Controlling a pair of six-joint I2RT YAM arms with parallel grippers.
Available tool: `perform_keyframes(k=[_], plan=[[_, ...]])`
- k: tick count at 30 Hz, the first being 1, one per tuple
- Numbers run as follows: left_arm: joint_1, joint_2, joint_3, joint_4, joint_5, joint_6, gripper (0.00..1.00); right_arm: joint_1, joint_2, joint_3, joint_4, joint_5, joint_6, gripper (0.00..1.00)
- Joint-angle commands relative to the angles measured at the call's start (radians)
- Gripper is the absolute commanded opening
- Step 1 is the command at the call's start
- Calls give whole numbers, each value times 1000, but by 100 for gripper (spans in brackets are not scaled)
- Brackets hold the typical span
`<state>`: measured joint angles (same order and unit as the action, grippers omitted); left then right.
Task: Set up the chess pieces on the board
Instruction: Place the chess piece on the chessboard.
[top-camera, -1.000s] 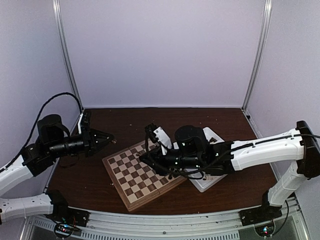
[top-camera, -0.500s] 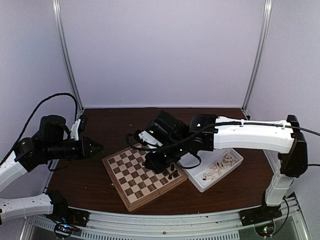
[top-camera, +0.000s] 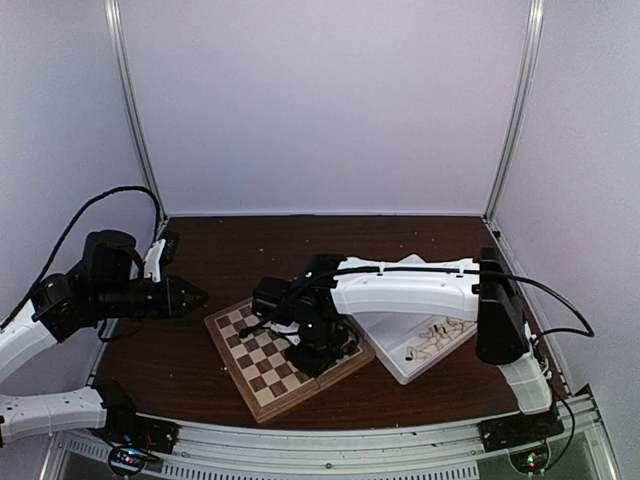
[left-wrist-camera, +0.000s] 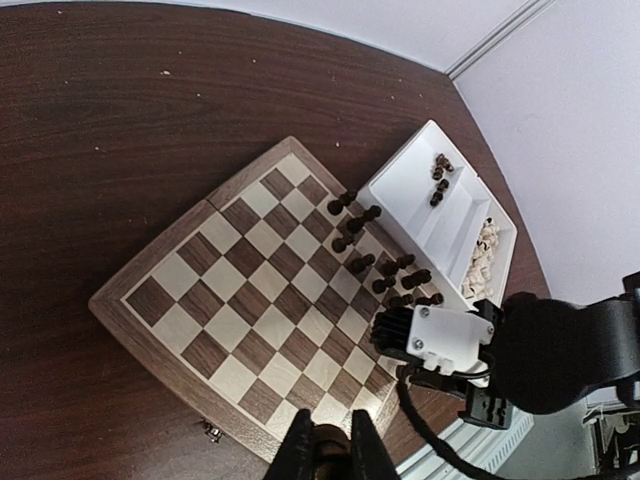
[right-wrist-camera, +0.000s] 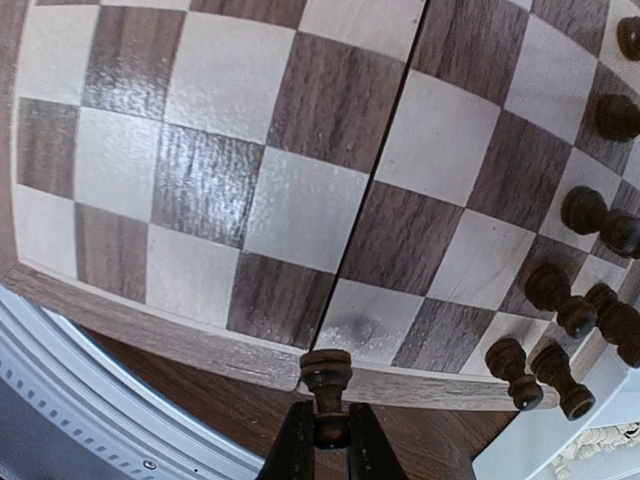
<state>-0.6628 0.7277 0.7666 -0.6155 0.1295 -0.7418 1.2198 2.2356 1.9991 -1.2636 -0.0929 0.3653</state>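
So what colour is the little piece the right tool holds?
The piece is dark brown, clearest in the right wrist view.

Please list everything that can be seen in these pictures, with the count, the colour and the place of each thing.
table: one, dark brown, under everything
board: one, tan and brown checks, mid-table
tray: one, white, three compartments, beside the board's right edge
dark pieces on board: about nine, dark brown, along the edge next to the tray
dark pieces in tray: a few, dark brown, in one compartment
cream pieces: many, cream, in another compartment
held piece: one, dark brown, over the board's border at the fold seam
walls: pale lilac, around the table
left fingers: black, shut, above the table at the board's left; any load unclear
right fingers: black, shut on the held piece
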Motion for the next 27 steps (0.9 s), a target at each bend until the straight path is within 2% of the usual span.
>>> perform_keyframes(k=[1, 6, 17, 27], plan=[[6, -21, -8, 11, -11, 11, 2, 3, 54, 74, -131, 51, -17, 0], [6, -31, -21, 11, -15, 9, 2, 3, 66, 75, -141, 63, -20, 0], [6, -23, -19, 18, -10, 5, 2, 3, 78, 82, -122, 60, -26, 8], [6, -27, -22, 19, -9, -2, 2, 3, 79, 104, -116, 71, -29, 26]])
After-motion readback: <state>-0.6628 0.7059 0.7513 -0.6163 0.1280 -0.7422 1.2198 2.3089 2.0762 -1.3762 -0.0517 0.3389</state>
